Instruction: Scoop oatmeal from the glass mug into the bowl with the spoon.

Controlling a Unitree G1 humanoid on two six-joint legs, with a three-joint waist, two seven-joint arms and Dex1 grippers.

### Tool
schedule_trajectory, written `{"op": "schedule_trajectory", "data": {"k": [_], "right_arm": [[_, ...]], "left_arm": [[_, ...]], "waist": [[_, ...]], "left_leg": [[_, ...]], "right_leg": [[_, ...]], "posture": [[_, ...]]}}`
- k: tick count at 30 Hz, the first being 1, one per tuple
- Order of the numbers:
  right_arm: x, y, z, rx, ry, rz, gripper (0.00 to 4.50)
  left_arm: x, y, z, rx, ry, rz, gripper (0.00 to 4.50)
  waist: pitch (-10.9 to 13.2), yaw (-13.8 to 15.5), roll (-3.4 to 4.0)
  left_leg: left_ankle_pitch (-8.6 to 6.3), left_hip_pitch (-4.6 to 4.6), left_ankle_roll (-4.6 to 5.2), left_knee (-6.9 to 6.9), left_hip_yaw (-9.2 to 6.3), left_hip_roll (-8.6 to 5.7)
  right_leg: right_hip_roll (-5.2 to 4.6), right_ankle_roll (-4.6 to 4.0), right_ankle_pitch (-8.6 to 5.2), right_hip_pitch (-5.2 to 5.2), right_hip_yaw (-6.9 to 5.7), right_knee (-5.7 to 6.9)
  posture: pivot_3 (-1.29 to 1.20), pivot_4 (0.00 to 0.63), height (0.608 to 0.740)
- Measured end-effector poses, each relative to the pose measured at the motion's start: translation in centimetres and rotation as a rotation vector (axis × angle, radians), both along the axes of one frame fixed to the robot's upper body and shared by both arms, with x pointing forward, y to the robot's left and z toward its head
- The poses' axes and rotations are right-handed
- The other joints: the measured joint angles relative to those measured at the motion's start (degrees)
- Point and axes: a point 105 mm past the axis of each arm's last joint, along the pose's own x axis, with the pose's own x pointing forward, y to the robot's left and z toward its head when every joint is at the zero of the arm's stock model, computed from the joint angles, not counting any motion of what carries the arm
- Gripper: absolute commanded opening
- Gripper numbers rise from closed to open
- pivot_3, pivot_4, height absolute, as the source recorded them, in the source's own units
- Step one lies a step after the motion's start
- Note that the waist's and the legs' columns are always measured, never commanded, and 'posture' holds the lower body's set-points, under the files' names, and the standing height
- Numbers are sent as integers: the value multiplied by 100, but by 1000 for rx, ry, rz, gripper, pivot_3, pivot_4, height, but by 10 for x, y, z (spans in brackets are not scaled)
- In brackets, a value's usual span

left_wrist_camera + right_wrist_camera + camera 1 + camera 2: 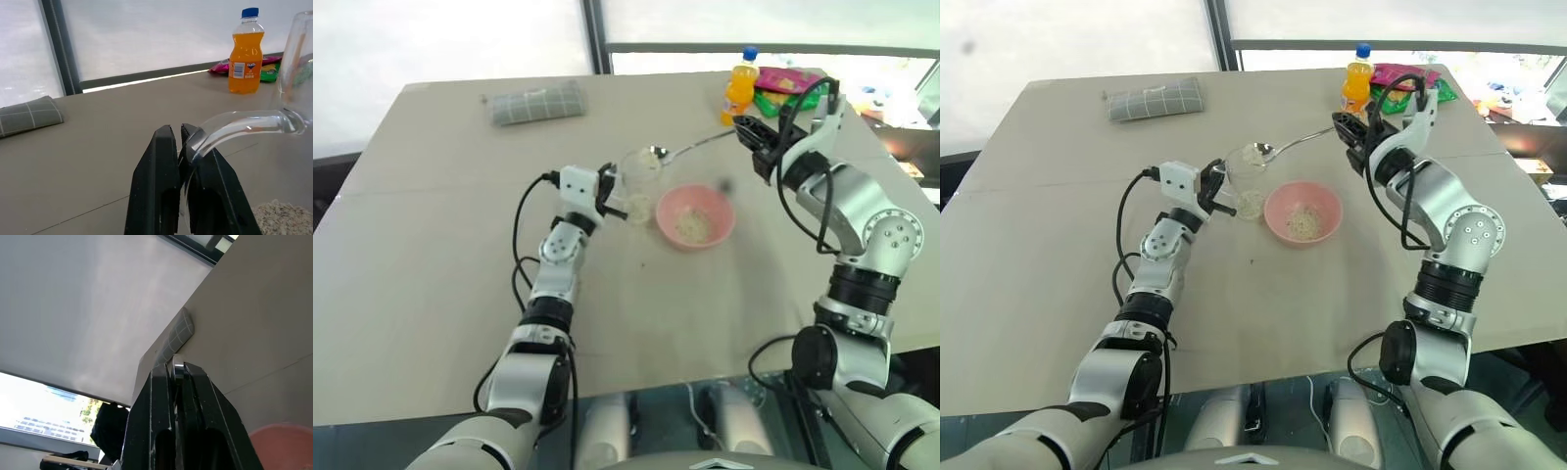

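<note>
My right claw [1344, 127] is clamped on the spoon [1285, 147], loaded over the mug [1246, 183]; any tilt drops oats short of the bowl [1303, 212]. My left claw [612, 194] pinches the mug's handle, and a slip would tip it onto the bench [1058, 255].

On the table I count one glass mug [1247, 178], one pink bowl [1303, 212], one spoon [1285, 146] over the mug, one orange drink bottle [1357, 82] beyond its handle, one folded grey cloth [1155, 100], and two grippers [1217, 194] [1345, 128].
</note>
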Motion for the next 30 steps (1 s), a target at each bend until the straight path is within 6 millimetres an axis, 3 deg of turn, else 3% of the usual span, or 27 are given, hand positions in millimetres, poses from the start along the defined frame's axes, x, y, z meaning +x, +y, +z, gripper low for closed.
{"op": "schedule_trajectory", "data": {"k": [15,20,26,30], "right_arm": [[-21,-40,-25,3,104,-115,0],[-23,-38,-31,-20,119,-111,0],[-23,-37,-40,-270,76,-135,0],[-19,-24,-46,-412,35,-138,0]], "left_arm": [[4,5,-2,-9,2,5,46],[4,7,-3,-10,0,9,46],[4,9,-2,-11,-2,15,46],[5,10,-3,-20,7,17,46]], "waist": [[-1,-10,0],[-1,-20,0],[-1,-20,0],[-1,-20,0]], "left_leg": [[-7,5,12,0,1,1],[-8,9,14,0,0,1],[-8,10,14,0,2,1],[-8,10,14,0,1,2]], "right_leg": [[1,0,0,2,3,2],[2,0,0,2,6,8],[2,1,0,2,8,5],[3,1,0,2,7,6]], "posture": [[0,150,718],[0,150,718],[0,150,718],[0,150,718]]}}
